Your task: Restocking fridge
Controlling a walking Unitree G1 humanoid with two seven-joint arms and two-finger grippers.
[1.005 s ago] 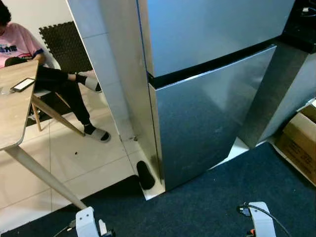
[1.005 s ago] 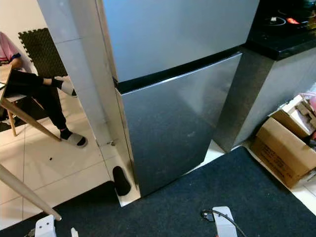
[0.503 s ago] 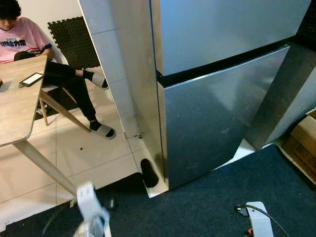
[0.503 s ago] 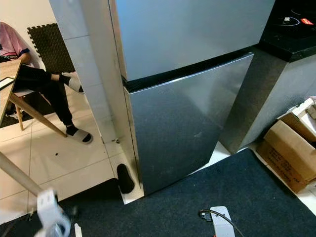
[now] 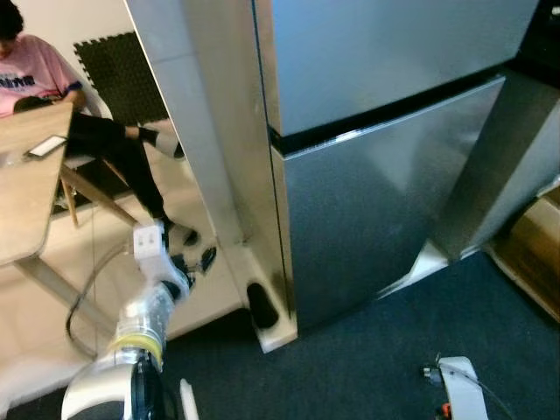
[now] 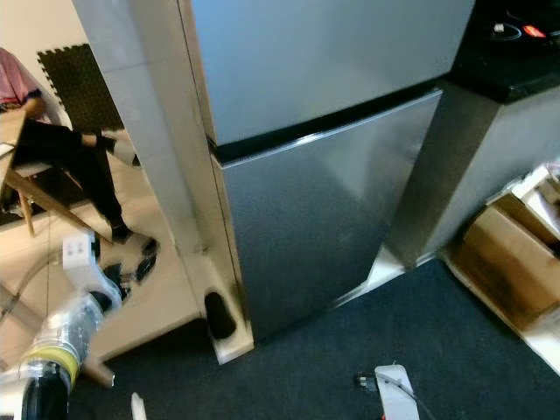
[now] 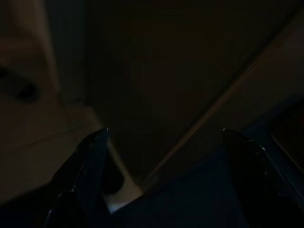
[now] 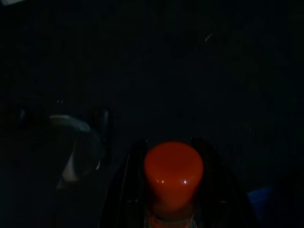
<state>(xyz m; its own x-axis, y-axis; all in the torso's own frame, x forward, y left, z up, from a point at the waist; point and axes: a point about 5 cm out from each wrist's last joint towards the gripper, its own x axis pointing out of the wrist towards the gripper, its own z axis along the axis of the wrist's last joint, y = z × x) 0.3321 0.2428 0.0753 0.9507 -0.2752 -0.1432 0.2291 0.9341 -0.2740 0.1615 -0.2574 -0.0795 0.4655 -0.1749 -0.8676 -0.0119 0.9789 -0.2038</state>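
Observation:
A tall silver fridge (image 5: 376, 201) stands in front of me with its upper and lower doors both closed. My left arm is raised at the left, and its gripper (image 5: 192, 261) is open in the air near the pillar, short of the fridge's left edge. In the dark left wrist view the two fingers (image 7: 88, 161) stand wide apart with nothing between them, facing the fridge's foot. My right gripper (image 8: 169, 142) hangs low, shut on a bottle with a red cap (image 8: 173, 171). The right wrist (image 5: 461, 389) sits at the bottom edge over the carpet.
A white tiled pillar (image 5: 188, 149) flanks the fridge's left side, with a black object (image 5: 260, 306) on the floor at its foot. A person (image 5: 105, 140) sits at a wooden table (image 5: 26, 192) on the left. A dark counter (image 6: 516, 61) and cardboard box (image 6: 507, 262) stand on the right. Dark carpet (image 5: 367, 367) lies below.
My left arm has risen from the bottom edge of the picture up to mid height beside the pillar. The right arm has stayed low. The camera has shifted slightly.

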